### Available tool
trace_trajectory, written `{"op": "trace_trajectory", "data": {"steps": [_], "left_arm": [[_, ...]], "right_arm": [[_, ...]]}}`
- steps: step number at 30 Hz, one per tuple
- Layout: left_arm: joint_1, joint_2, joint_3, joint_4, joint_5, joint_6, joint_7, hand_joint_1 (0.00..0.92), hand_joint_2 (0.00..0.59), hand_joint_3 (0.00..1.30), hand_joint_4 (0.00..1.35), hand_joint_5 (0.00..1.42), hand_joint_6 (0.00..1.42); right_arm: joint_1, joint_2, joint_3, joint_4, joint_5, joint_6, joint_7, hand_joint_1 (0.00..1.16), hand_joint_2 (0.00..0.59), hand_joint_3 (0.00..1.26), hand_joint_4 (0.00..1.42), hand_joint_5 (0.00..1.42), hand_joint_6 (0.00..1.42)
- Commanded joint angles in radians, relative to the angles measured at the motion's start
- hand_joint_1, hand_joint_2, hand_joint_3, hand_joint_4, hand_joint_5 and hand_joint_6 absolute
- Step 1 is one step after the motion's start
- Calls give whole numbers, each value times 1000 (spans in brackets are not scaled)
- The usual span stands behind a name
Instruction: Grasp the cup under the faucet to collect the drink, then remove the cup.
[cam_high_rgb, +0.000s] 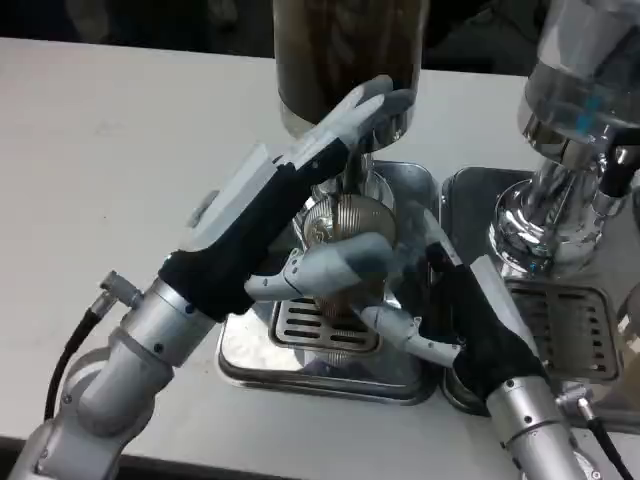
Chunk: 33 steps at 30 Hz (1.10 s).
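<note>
Table: white table (120, 180), a steel drip tray (250, 365) at lower centre.
Left hand (300, 190): fingers reach up to the faucet (365, 125); whether they close is unclear.
Right hand (440, 300): wrapped around the cup (345, 225), holding it under the faucet to fill.

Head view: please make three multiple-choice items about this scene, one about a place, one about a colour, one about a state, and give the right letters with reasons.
1. Where is the cup?
A. on the drip tray under the faucet
B. on the bare table at the far left
C. lifted above the dispenser

2. What colour is the table?
A. white
B. red
C. green

3. What is the right hand doing?
A. holding the cup
B. lying flat on the table
C. pressing the other dispenser

Answers:
1 A, the cup stands over the tray grate below the faucet.
2 A, the bare surface is white.
3 A, its fingers wrap round the cup, while the left hand reaches up at the faucet.
</note>
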Motion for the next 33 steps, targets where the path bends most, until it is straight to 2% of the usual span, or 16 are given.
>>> {"op": "trace_trajectory", "data": {"steps": [1,21,28,33], "left_arm": [[0,7,-28,-10,18,-1,-40,0,118,113,0,136,53],[18,9,-19,-36,24,15,-27,0,119,123,0,138,39],[29,15,-13,-51,31,29,-22,0,121,124,0,138,29],[33,15,-5,-55,32,35,-15,0,122,124,0,134,25]], "right_arm": [[-24,6,-5,29,17,-38,18,631,214,0,0,0,0],[-117,66,-11,201,49,-134,28,660,207,0,0,0,0],[-121,68,-3,204,44,-144,37,663,208,0,0,0,0],[-81,56,5,149,43,-145,54,664,208,0,0,0,0]]}}
